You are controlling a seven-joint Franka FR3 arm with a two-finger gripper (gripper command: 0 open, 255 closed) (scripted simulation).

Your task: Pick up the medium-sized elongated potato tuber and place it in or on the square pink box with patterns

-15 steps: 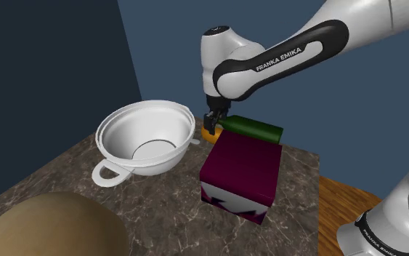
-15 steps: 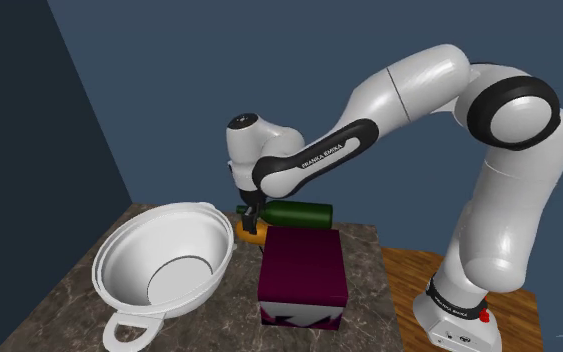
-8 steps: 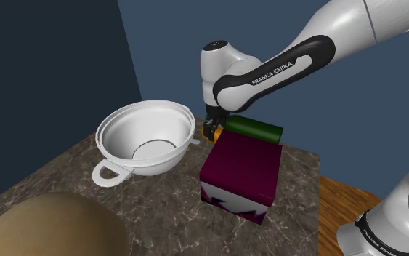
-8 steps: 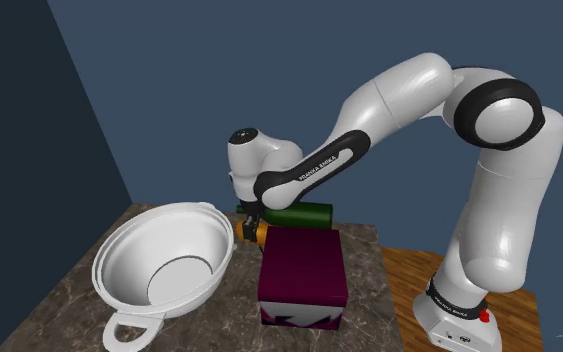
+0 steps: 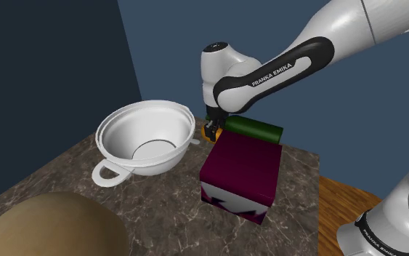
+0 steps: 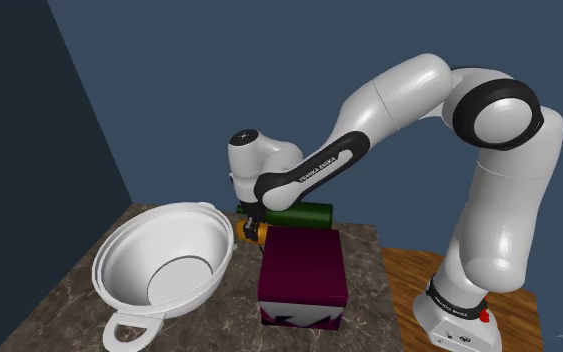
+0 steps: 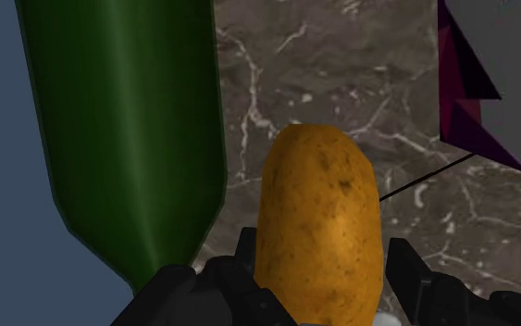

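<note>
The gripper (image 5: pixel 210 130) hung low in the middle of the shoulder view, right down over the potato (image 5: pixel 207 136). The potato lay on the table (image 5: pixel 159 211), just past the upper left corner of the dark pink box (image 5: pixel 243 171). From the wrist camera, the potato (image 7: pixel 318 227) sat in the very middle of the gripper. Its long way ran the same way as the green bottle (image 7: pixel 124 139) lying just beside it, so a squeeze would catch its thin sides. I could not tell if the gripper had squeezed the potato yet or was loose around it (it looked very close). A second ago the gripper was a bit higher. It had come down since then, and in the last half second almost nothing moved. The potato had not been lifted.
</note>
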